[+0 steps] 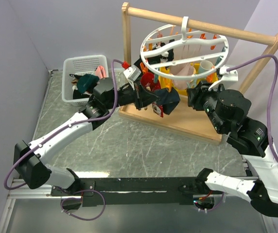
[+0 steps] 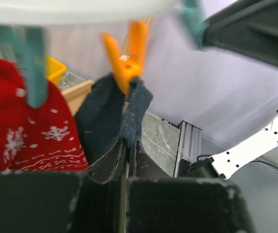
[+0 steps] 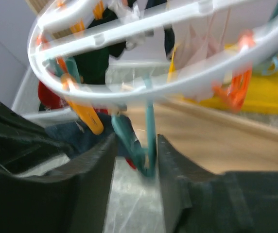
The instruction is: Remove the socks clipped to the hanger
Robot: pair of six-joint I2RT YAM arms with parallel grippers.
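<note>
White round plastic drying hanger (image 1: 146, 54) is hanging by its hook from the wooden frame's round rail (image 1: 202, 24), over the frame's base board at the far side of the table. Mixed-colour fabric socks (image 1: 164, 98) are dangling from its clips. Left gripper (image 2: 125, 151) is reaching in under the ring, its 2 fingers pressed together and pinching the lower end of a dark navy knit sock (image 2: 100, 121) that an orange plastic clip (image 2: 127, 58) is gripping from above. A red snowflake-pattern sock (image 2: 27, 131) is hanging just beside it. Right gripper (image 3: 136, 141) is straddling a teal plastic clip (image 3: 129, 133) under the ring; fingers are apart, but I cannot tell if they are squeezing it.
</note>
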